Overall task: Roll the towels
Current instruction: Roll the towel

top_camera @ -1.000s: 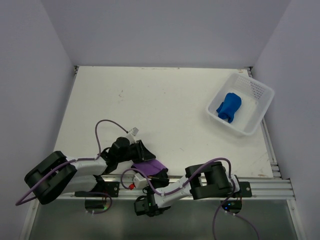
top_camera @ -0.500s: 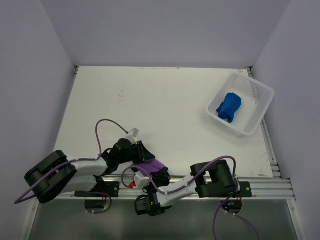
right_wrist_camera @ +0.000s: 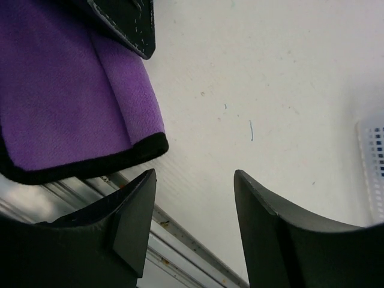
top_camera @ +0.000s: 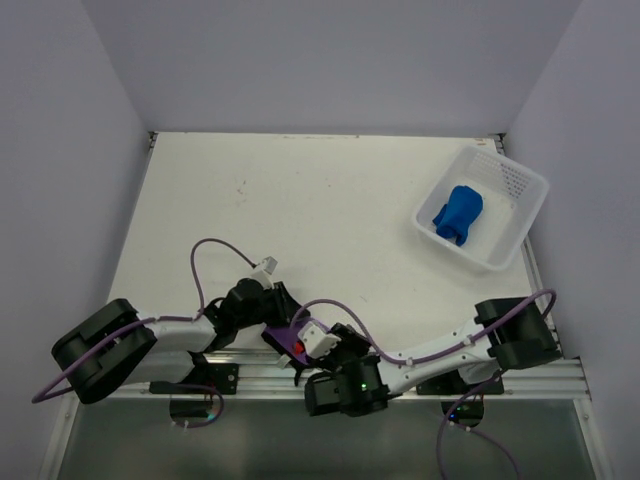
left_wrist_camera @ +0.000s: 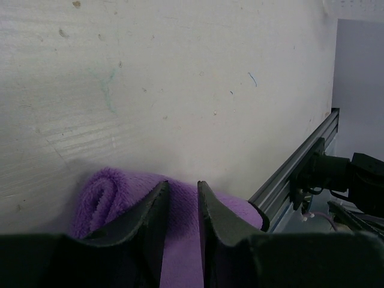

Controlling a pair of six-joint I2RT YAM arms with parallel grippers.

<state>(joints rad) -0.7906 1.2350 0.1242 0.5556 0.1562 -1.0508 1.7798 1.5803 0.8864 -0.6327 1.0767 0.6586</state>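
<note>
Pinched only by the left pincer [left_wrist_camera: 181,192] at the tabletop's [right_wrist_camera: 270,72] near edge, with the right pincer [right_wrist_camera: 193,180] spread and empty beside it, the purple towel [right_wrist_camera: 60,102] may unroll or slide off.

On the white table [top_camera: 330,210] lie a white basket [top_camera: 500,215] at right and a purple towel [top_camera: 284,336] at the near edge.

A pale, scuffed white table [top_camera: 330,200] with a metal rail [top_camera: 565,380] along its near edge sits boxed in by a plain lavender-grey back wall [top_camera: 330,60], left wall [top_camera: 50,180] and right wall [top_camera: 600,130], under soft, even light.
</note>
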